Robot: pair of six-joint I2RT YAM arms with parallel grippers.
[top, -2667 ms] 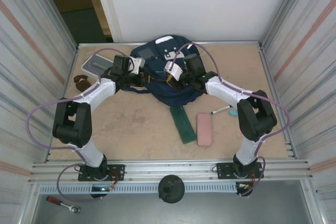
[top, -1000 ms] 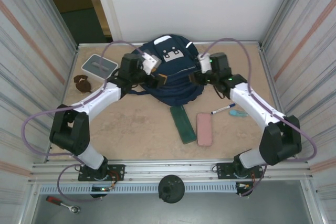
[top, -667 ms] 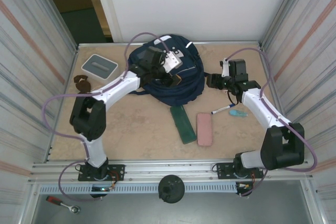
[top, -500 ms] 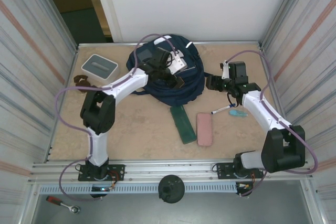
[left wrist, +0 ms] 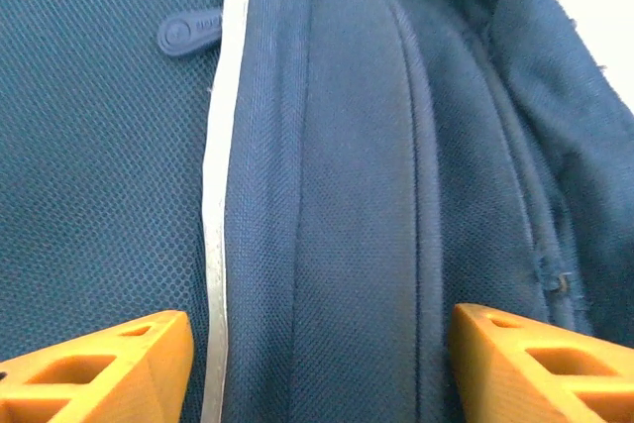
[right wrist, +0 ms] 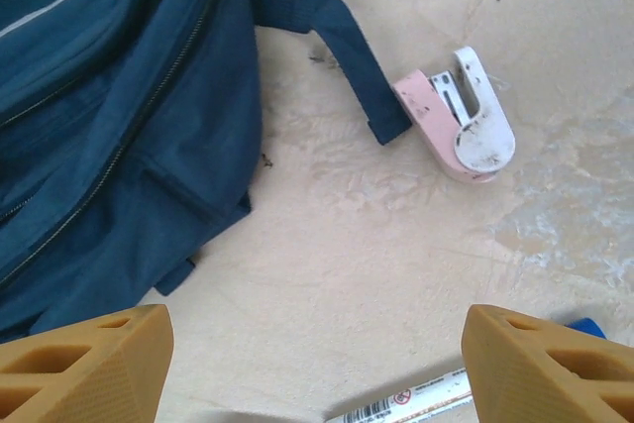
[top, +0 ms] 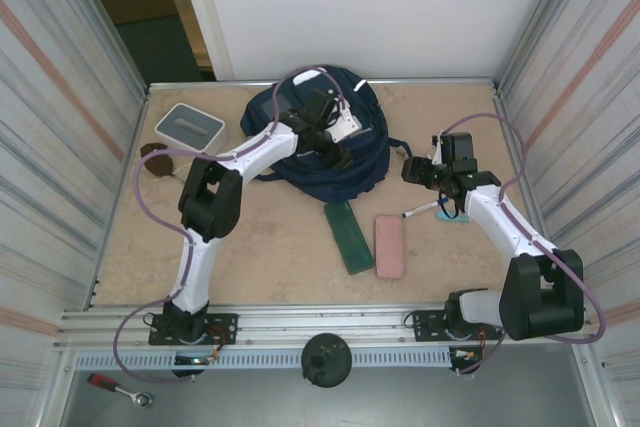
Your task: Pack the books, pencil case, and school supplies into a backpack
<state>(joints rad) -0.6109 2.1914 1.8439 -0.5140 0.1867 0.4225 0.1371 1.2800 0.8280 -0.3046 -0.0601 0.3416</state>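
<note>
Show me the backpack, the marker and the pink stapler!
backpack (top: 365, 167), top view, lower front fabric.
marker (right wrist: 406, 395), right wrist view, white barrel.
pink stapler (right wrist: 428, 116), right wrist view, pink body.

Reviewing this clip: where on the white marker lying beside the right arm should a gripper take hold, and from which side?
Mid-barrel of the white marker, coming straight down from above with the jaws across its length. It lies flat on the table, slim and slanted, with bare surface on both long sides. The open right gripper is nearest.
</note>
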